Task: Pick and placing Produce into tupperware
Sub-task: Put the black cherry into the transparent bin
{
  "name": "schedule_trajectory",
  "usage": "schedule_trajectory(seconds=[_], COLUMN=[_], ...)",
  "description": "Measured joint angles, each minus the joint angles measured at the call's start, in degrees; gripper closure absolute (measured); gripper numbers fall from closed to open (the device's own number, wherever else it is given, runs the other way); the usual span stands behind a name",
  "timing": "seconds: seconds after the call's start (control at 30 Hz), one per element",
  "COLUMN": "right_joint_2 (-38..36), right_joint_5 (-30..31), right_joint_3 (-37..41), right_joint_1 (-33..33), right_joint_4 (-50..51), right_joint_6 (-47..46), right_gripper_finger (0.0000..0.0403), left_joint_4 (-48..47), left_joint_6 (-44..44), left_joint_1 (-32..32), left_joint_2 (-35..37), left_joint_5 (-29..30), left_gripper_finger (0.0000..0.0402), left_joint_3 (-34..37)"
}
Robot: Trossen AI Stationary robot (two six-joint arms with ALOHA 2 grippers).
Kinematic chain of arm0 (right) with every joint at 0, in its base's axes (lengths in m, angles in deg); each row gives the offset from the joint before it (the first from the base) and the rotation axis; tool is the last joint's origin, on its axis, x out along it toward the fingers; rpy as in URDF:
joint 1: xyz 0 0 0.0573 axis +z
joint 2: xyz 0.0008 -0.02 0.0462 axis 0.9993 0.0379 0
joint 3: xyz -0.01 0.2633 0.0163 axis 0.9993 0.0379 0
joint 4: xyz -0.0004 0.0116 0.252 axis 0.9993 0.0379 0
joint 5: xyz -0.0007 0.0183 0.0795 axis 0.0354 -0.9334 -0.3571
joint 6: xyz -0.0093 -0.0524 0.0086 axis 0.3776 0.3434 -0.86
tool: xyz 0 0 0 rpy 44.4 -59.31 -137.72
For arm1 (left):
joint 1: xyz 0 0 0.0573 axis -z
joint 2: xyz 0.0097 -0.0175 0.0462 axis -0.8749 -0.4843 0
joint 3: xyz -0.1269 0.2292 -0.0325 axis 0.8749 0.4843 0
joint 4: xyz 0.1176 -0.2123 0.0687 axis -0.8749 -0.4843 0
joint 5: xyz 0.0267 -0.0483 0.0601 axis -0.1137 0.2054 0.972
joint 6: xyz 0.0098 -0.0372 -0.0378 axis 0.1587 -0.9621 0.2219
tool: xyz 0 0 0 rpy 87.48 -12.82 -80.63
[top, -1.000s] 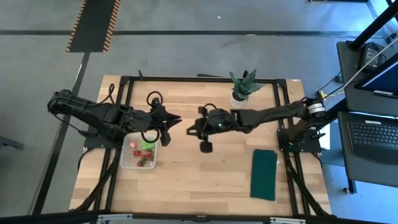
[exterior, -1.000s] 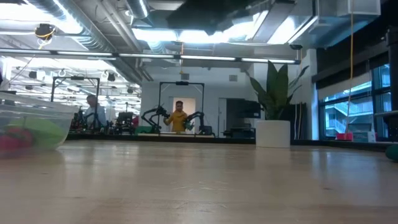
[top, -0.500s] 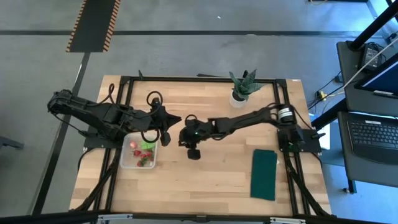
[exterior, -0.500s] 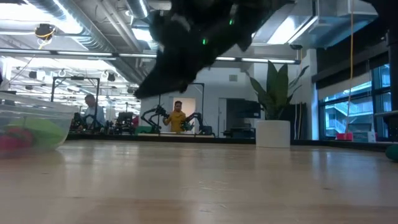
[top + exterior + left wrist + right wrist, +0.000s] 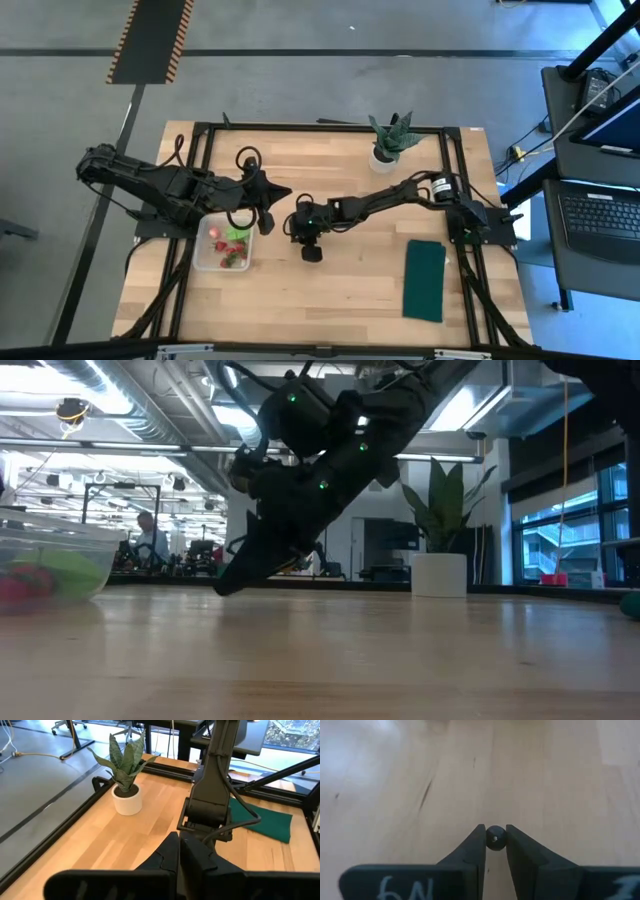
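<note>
Right wrist view: right gripper point(image 5: 495, 842) fingers point(image 5: 472, 851) pinch small dark round piece point(image 5: 495, 838).

A pale wooden table point(image 5: 330, 290) framed in black rails stands on a grey concrete floor point(image 5: 300, 85). A black strip edged with orange hazard stripes point(image 5: 152, 40) lies beyond its far left corner. Past the right edge sits a laptop point(image 5: 598, 222). The hall behind shows ceiling strip lights point(image 5: 330, 415) and windows; a small potted plant point(image 5: 440, 525) stands on the table.
</note>
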Motion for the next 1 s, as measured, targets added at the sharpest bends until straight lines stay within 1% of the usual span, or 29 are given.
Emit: schedule_trajectory(seconds=[0.17, 0.3, 0.7, 0.83, 1.0], right_joint_2=[0.0, 0.0, -0.2, -3.3, -12.7], right_joint_5=[0.0, 0.0, 0.1, 0.1, 0.4], right_joint_3=[0.0, 0.0, 0.0, 0.1, 0.1], right_joint_1=[0.0, 0.0, 0.0, -0.4, -0.9], right_joint_4=[-0.1, -0.1, 0.3, 7.2, 17.8], right_joint_6=[0.0, 0.2, 0.3, 0.7, 4.0], right_gripper_finger=[0.0334, 0.0326, 0.0256, 0.0241, 0.0236], left_joint_4=[0.0, 0.0, 0.0, 0.0, -0.5], left_joint_6=[0.0, 0.0, 0.1, 0.1, 0.1], left_joint_1=[0.0, 0.0, 0.0, 0.0, 0.1], left_joint_2=[0.0, 0.0, 0.0, 0.0, 0.0], left_joint_5=[0.0, 0.0, 0.0, 0.0, -0.1], left_gripper_finger=[0.0381, 0.0372, 0.035, 0.0344, 0.0336], left_joint_3=[0.0, 0.0, 0.0, 0.0, 0.0])
